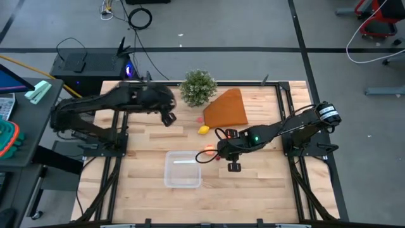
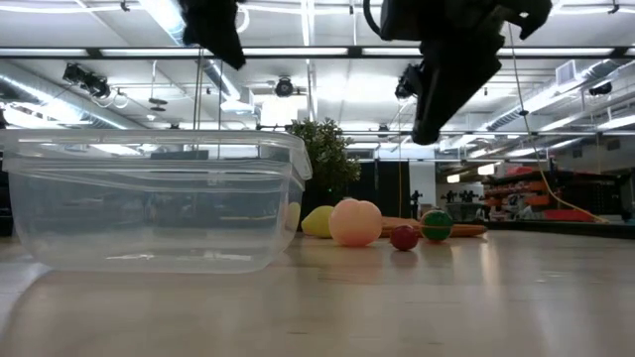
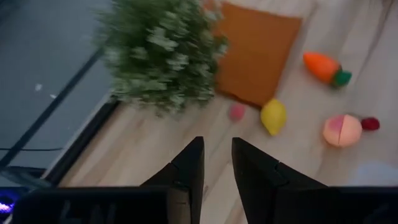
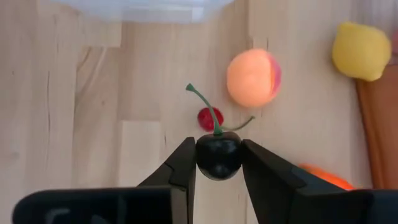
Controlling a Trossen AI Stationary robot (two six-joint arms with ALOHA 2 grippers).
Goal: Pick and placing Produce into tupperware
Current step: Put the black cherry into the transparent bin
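My right gripper (image 4: 218, 148) hangs above the table to the right of the clear tupperware (image 1: 183, 169), shut on a dark cherry (image 4: 217, 163) with green stems. Below it on the wood lie a small red bit (image 4: 208, 118), the peach-pink ball (image 4: 254, 78), the yellow lemon (image 4: 360, 50) and the orange carrot (image 3: 322, 67). A small pink bit (image 3: 236, 112) lies near the lemon. The tupperware rests on its base and looks empty (image 2: 149, 203). My left gripper (image 3: 216, 163) hovers near the plant, open by a narrow gap and holding nothing. My right gripper pinches the dark cherry's round body (image 4: 217, 168) between its two fingers, one on each side. The fingers come from above, pointing down. The cherry is lifted clear of the table, and its green stems (image 4: 200, 99) stick out past the fingertips.
A bushy green plant (image 1: 198, 87) and a big orange-brown wedge (image 1: 226, 109) stand at the table's far side. Bare wood lies right of and nearer than the tupperware. Black frame rails run along the table's left and right edges.
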